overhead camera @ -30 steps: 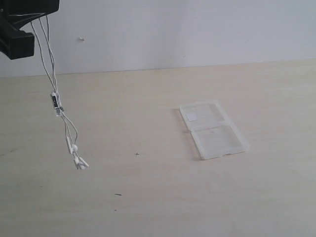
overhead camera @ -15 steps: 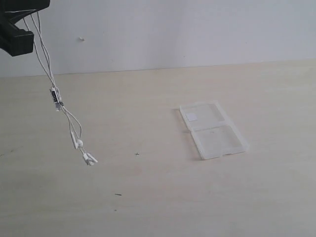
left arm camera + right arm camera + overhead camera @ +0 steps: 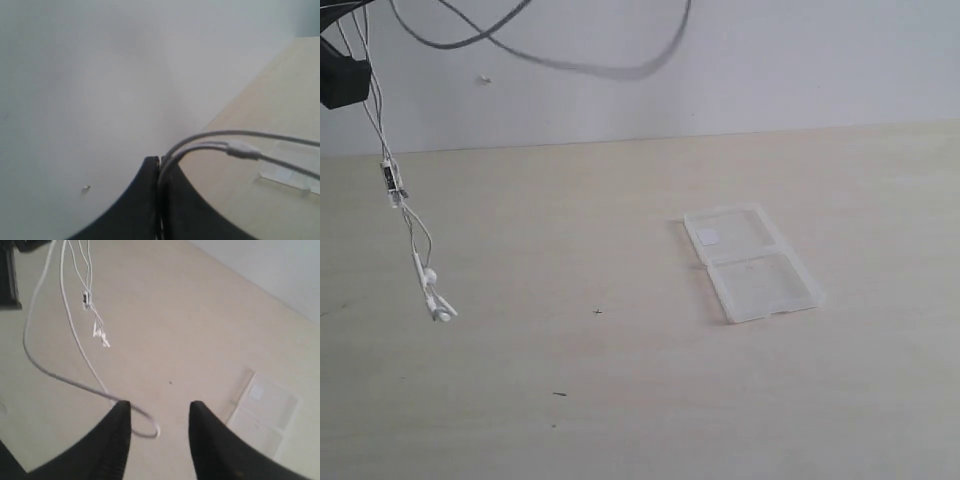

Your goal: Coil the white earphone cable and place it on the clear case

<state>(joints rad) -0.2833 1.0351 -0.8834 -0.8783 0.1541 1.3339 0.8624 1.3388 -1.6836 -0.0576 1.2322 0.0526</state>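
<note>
**Cable aloft and uncoiled; case bare**

You have the white earphone cable (image 3: 241, 149) in the air but loose. No coil is formed and the clear case (image 3: 750, 262) lies open with nothing on it, so both coiling and placing are left to do. Your left gripper (image 3: 160, 170) is pressed together on the cable, high up and well apart from the case. The inline remote (image 3: 390, 183) and earbuds (image 3: 435, 300) dangle below it. Your right gripper (image 3: 160, 406) stands spread, pinching nothing. A slack loop of the cable hangs just beside one finger.
</note>
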